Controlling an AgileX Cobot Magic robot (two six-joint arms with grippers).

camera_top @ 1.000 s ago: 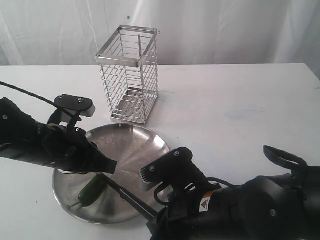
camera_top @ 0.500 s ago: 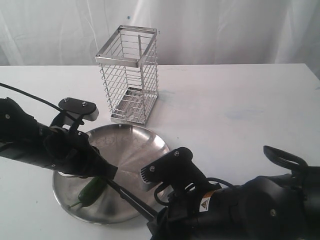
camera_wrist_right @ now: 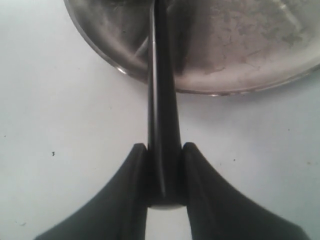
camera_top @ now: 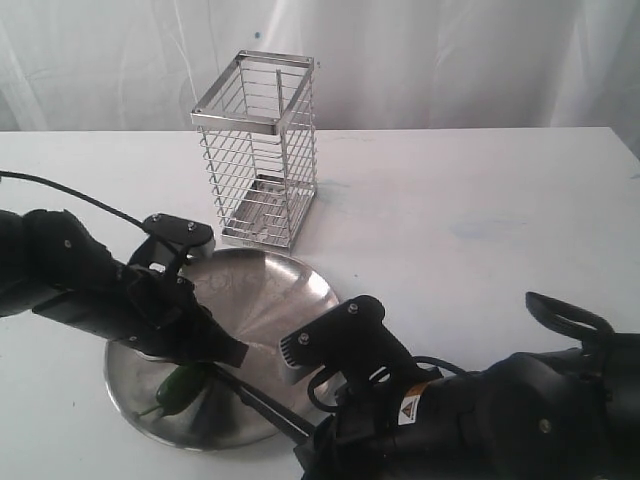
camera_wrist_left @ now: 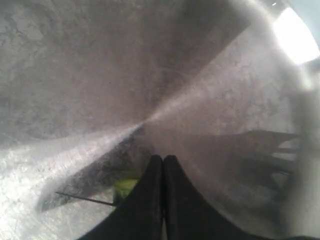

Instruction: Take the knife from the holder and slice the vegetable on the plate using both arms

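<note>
The plate (camera_top: pixel 290 288) lies in front of the holder (camera_top: pixel 256 150), which stands with nothing in it. On the plate's near left lies the vegetable (camera_top: pixel 180 384), dark green and whole. My left gripper (camera_top: pixel 237 354) is shut with nothing in it, its tip low over the plate just right of the vegetable. Its wrist view shows the shut gripper (camera_wrist_left: pixel 163 160) against the plate (camera_wrist_left: pixel 100 75), a patch of the vegetable (camera_wrist_left: pixel 124 187) beside it. My right gripper (camera_wrist_right: pixel 164 149) is shut on the knife (camera_wrist_right: pixel 161 100) by its handle. The knife (camera_top: pixel 262 401) reaches over the plate (camera_wrist_right: pixel 240 50) rim toward the vegetable.
The white table (camera_top: pixel 460 210) stretches to the right and behind the plate. A white curtain (camera_top: pixel 450 60) hangs at the back. The bulky right arm (camera_top: pixel 480 420) fills the near right corner, with a cable loop (camera_top: pixel 565 315) on it.
My left arm has slid right and lowered, bringing its shut tip over the plate beside the vegetable. The right arm and the knife have stayed put.
</note>
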